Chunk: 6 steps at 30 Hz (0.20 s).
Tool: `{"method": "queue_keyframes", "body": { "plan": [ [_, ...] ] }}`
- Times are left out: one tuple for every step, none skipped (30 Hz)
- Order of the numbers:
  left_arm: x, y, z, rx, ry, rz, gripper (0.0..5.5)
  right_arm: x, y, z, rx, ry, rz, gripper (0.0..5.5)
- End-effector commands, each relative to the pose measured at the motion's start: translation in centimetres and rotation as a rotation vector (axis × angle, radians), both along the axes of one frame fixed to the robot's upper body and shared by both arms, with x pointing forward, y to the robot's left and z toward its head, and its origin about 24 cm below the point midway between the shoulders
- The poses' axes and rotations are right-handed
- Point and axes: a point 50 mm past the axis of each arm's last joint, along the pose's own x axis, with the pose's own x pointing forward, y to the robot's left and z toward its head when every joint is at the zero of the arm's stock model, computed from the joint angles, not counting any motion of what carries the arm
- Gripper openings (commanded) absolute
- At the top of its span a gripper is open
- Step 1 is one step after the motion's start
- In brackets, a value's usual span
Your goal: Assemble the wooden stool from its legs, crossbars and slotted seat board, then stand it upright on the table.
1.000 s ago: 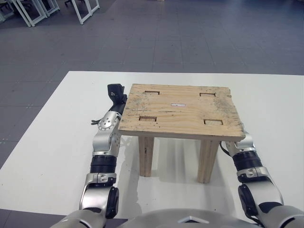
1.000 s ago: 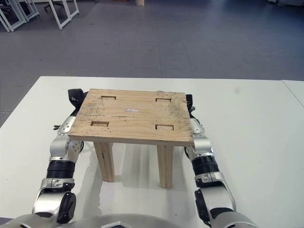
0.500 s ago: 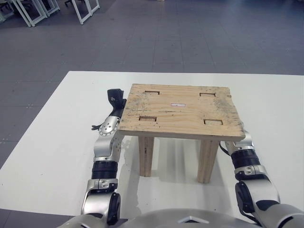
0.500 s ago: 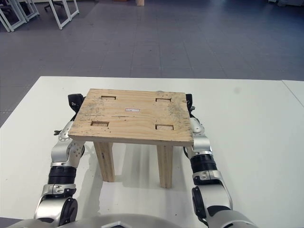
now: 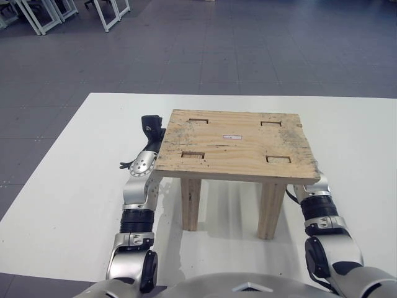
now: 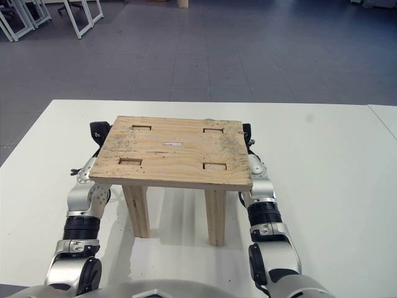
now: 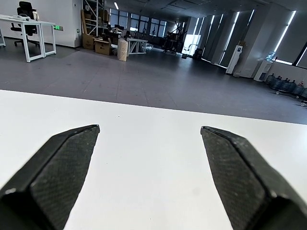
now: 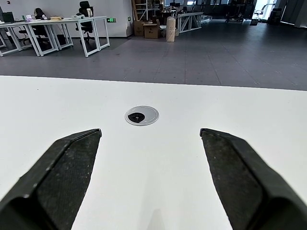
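White table [image 5: 68, 186] in an open hall with grey flooring: the assembled wooden stool [image 5: 232, 146] stands upright on it, seat board uppermost, with the left gripper [image 7: 149, 128] and right gripper [image 8: 149, 130] close beside its flanks, both with fingers spread apart, holding nothing.

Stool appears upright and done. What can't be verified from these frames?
Rear legs: head views, seat board covers them; two front legs show.
Crossbars: head views, hidden under the board, if fitted.
Slots: head views, too small to tell whether leg tops fill them.
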Motion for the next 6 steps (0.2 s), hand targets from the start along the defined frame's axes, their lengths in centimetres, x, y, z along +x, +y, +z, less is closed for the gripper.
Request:
{"method": "queue_keyframes", "body": {
  "plan": [
    [0.29, -0.13, 0.21, 0.009, 0.0, -0.002, 3.91, 0.55, -0.25, 0.74, -0.016, -0.007, -0.003, 3.8],
    [0.24, -0.08, 0.22, 0.008, -0.001, 0.002, 3.91, 0.57, -0.2, 0.78, -0.017, -0.008, -0.001, 3.8],
    [0.18, -0.02, 0.22, 0.008, -0.002, 0.007, 3.91, 0.6, -0.11, 0.81, -0.018, -0.008, 0.002, 3.8],
    [0.12, 0.0, 0.21, 0.007, -0.003, 0.009, 3.91, 0.6, -0.06, 0.83, -0.019, -0.008, 0.004, 3.8],
    [0.04, 0.03, 0.18, 0.007, -0.003, 0.012, 3.91, 0.61, 0.02, 0.84, -0.02, -0.008, 0.007, 3.8],
    [-0.02, 0.02, 0.14, 0.008, -0.002, 0.013, 3.91, 0.58, 0.04, 0.82, -0.02, -0.008, 0.009, 3.8]
  ]
}}
